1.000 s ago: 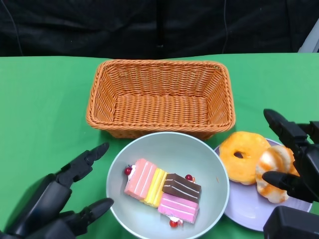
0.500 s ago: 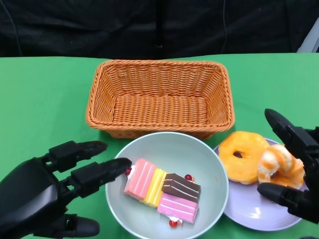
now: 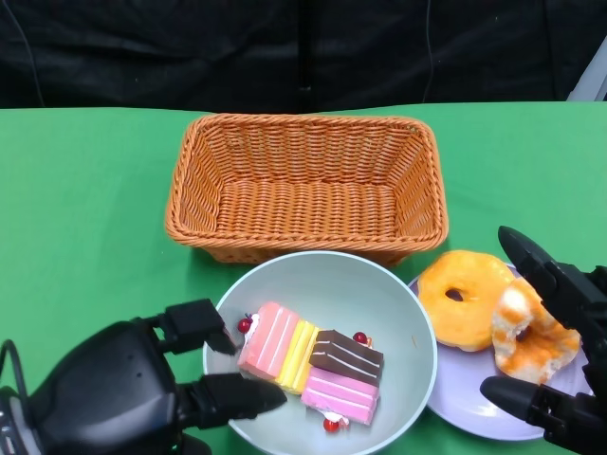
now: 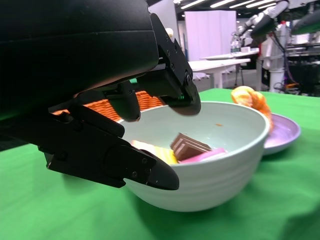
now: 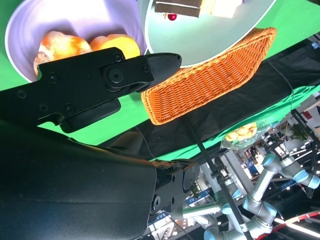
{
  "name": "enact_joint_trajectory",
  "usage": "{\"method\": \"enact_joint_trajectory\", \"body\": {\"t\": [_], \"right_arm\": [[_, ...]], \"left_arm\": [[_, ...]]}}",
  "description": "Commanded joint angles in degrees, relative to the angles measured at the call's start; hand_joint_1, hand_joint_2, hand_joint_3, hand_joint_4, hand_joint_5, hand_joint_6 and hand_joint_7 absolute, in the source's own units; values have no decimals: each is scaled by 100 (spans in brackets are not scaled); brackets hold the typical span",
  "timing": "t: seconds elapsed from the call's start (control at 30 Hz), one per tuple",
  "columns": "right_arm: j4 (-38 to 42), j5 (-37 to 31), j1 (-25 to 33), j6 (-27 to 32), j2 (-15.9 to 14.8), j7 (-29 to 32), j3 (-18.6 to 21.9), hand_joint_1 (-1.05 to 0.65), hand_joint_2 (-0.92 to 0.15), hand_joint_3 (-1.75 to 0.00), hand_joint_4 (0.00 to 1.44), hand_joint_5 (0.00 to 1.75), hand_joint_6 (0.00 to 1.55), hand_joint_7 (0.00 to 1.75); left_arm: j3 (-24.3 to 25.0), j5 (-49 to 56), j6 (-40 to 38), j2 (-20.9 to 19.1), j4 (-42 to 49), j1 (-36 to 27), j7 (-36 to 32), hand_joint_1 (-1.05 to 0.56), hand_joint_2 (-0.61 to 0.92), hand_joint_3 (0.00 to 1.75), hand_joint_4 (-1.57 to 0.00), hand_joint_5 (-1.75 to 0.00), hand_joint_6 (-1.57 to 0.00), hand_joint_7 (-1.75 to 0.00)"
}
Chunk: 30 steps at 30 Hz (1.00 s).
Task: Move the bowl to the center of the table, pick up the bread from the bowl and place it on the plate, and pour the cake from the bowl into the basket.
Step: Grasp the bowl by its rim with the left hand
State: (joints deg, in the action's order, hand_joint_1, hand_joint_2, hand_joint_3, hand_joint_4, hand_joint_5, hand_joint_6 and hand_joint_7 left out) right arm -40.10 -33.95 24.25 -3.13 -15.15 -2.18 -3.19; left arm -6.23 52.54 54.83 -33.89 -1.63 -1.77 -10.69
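Nearest the robot, the left hand (image 3: 142,393) sits at the near-left rim of the bowl (image 3: 398,313), its fingers spread apart with one reaching over the rim and another lying outside the wall; the left wrist view shows the rim running between them, but whether they already press on it cannot be told, so the hand reads as open around the rim and holding nothing. The bowl, pale and smooth, stands on the green counter (image 3: 85,209) about mid-width, just in front of the basket. It looks rigid and glazed, likely slick, so a pinch across the wall close to the rim, fingers in and thumb side out, seems the firmest hold for tipping it. Inside lies the cake (image 3: 308,363), a cluster of striped pink, yellow and brown slices with small red berries; they look light and soft, apt to slide out together once the bowl tilts. On the right, the right hand (image 3: 555,351) hangs open over the purple plate (image 3: 474,403), fingers spread above and beside the bread (image 3: 531,334), touching it or not I cannot tell; a glazed doughnut (image 3: 465,296) rests beside it. Farthest back is the woven orange basket (image 3: 305,185), empty, stiff-walled and close enough to receive the pour.
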Motion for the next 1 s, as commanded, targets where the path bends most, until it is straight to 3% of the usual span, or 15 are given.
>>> {"method": "enact_joint_trajectory", "body": {"t": [0.03,0.1,0.23,0.47,0.67,0.7,0.77,0.8,0.83,0.9,0.97,1.0], "right_arm": [[-118,18,25,16,58,-62,43,-48,-92,-18,0,82,9,5],[-177,7,43,-32,96,-53,13,-49,-92,-18,0,83,10,5],[-231,10,39,-98,150,-50,-12,-49,-92,-19,0,84,10,6],[-108,269,32,-492,317,130,3,-48,-92,-16,0,89,14,10],[16,459,26,-867,394,228,51,-48,-92,-18,0,96,14,14],[39,480,26,-931,397,245,53,-48,-92,-20,0,100,14,15],[66,499,44,-1042,419,284,51,-48,-92,-21,0,101,13,16],[70,510,60,-1091,434,306,52,-48,-92,-21,0,104,13,18],[74,518,70,-1127,444,324,53,-48,-92,-21,0,108,10,25],[82,527,77,-1159,450,338,57,-48,-92,-21,0,110,8,29],[89,619,83,-1211,491,371,49,-48,-92,-22,0,110,4,38],[95,690,87,-1248,528,400,40,-45,-92,-22,0,110,2,44]], "left_arm": [[-73,105,-45,-56,63,73,-175,-42,79,0,-29,-132,-70,-43],[-247,265,-139,25,201,79,-227,-40,80,0,-30,-132,-65,-54],[-567,524,-342,68,423,161,-339,-35,84,1,-36,-126,-62,-61],[-1396,1518,-801,245,1424,880,-1468,-32,85,1,-46,-124,-68,-65],[-2395,2251,-1142,407,2642,1836,-2886,-33,82,0,-63,-119,-93,-44],[-2562,2368,-1199,413,2805,1984,-3117,-33,80,0,-68,-132,-105,-40],[-2837,2551,-1324,406,3008,2195,-3606,-32,78,0,-70,-139,-112,-39],[-2956,2616,-1373,403,3072,2280,-3892,-31,80,0,-78,-157,-108,-65],[-3062,2660,-1418,399,3132,2352,-4118,-30,84,1,-87,-167,-94,-112],[-3236,2675,-1491,383,3236,2452,-4378,-29,86,2,-92,-173,-85,-140],[-3318,2653,-1526,229,3079,2457,-4538,-29,86,2,-93,-174,-83,-146],[-3322,2639,-1525,94,2896,2426,-4602,-29,88,2,-97,-174,-79,-163]]}}
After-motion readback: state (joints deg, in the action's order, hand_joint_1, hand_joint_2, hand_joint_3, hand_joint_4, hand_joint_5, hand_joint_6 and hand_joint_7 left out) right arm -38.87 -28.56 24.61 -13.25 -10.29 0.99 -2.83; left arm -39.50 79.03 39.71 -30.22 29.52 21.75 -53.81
